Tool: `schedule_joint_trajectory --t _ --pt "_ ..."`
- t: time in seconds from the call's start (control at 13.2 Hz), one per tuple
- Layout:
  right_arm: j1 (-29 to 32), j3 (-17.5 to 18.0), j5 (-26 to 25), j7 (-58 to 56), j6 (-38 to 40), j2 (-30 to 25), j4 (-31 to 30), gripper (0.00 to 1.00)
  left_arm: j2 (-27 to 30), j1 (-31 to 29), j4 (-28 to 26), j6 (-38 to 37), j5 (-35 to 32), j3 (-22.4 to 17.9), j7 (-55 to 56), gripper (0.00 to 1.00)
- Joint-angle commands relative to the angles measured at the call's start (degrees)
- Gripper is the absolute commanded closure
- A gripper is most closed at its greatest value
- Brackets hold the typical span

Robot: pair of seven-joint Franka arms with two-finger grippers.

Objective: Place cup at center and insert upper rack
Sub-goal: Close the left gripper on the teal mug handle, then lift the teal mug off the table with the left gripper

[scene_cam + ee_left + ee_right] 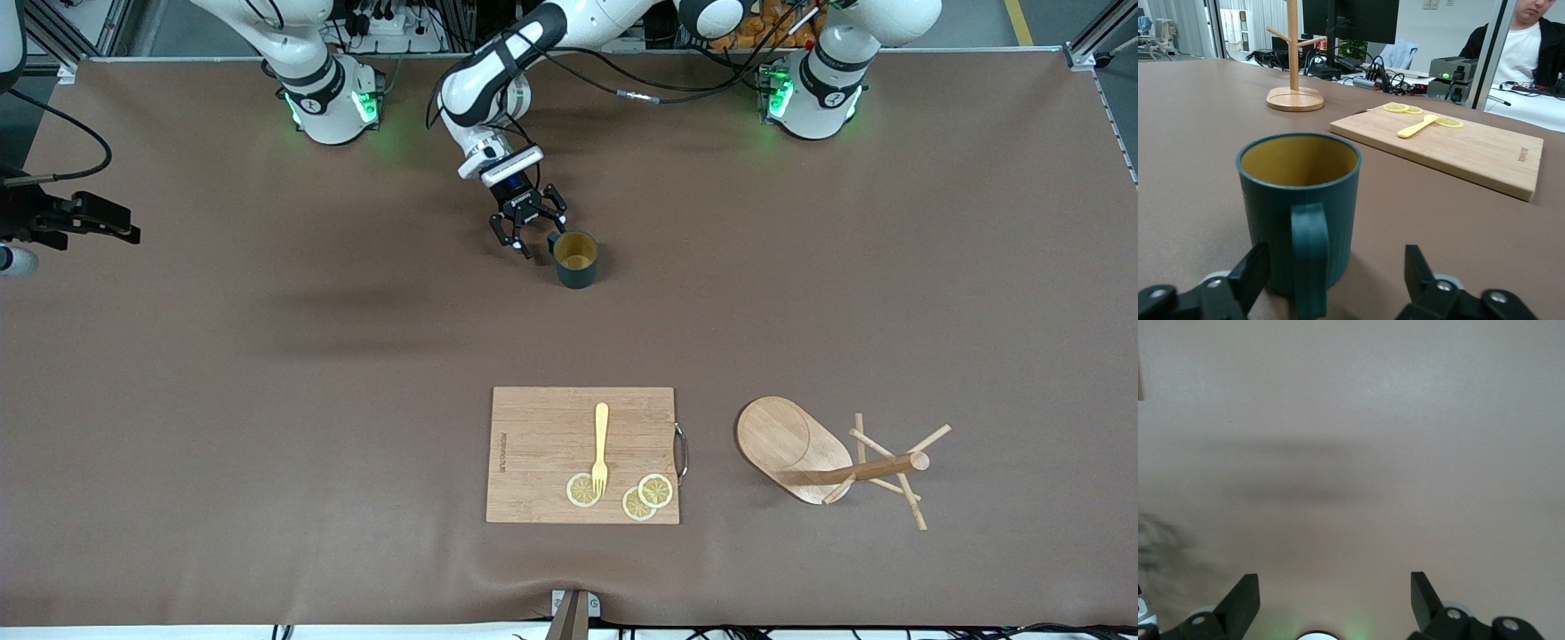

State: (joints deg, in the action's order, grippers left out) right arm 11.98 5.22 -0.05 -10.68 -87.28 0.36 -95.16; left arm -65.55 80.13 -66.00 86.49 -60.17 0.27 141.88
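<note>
The cup [577, 259], a dark teal-green ribbed mug with a mustard-yellow inside, stands upright and empty just above the middle of the front view, its small handle [1310, 253] turned toward the robots' bases. The upper rack [822, 455], a light wooden mug tree, stands upright at the lower right of the front view: oval flat base, round central post, thin angled pegs.

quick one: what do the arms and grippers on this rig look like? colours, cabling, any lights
Both arms are glossy white with black joint bands, and green lights glow at their bases. The left gripper is black with two angular fingers under a white wrist block; black cables loop along that arm. The right gripper shows matching black fingers with silver screws.
</note>
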Motion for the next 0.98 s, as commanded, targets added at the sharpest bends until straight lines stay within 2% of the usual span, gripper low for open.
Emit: schedule_joint_trajectory --t 0.0,0.23,0.61,0.91 --pt "0.24 0.40 -0.48 -0.05 -0.53 -0.98 -0.91 0.00 -1.25 -0.32 2.28 -0.97 1.63 -0.53 0.77 0.19" --pt "0.24 0.49 -0.48 -0.05 -1.05 -1.07 -0.91 0.00 -1.25 -1.20 2.28 -0.89 2.77 -0.88 1.12 0.43" --pt "-0.99 0.49 -0.39 1.18 -3.25 -1.33 -0.91 0.00 -1.25 -1.73 2.28 -0.45 2.78 -0.97 1.12 0.53" --pt "-1.43 0.58 -0.39 1.71 -3.16 -1.33 -0.91 0.00 -1.16 -1.73 2.10 -0.45 3.57 -0.97 1.99 0.84"
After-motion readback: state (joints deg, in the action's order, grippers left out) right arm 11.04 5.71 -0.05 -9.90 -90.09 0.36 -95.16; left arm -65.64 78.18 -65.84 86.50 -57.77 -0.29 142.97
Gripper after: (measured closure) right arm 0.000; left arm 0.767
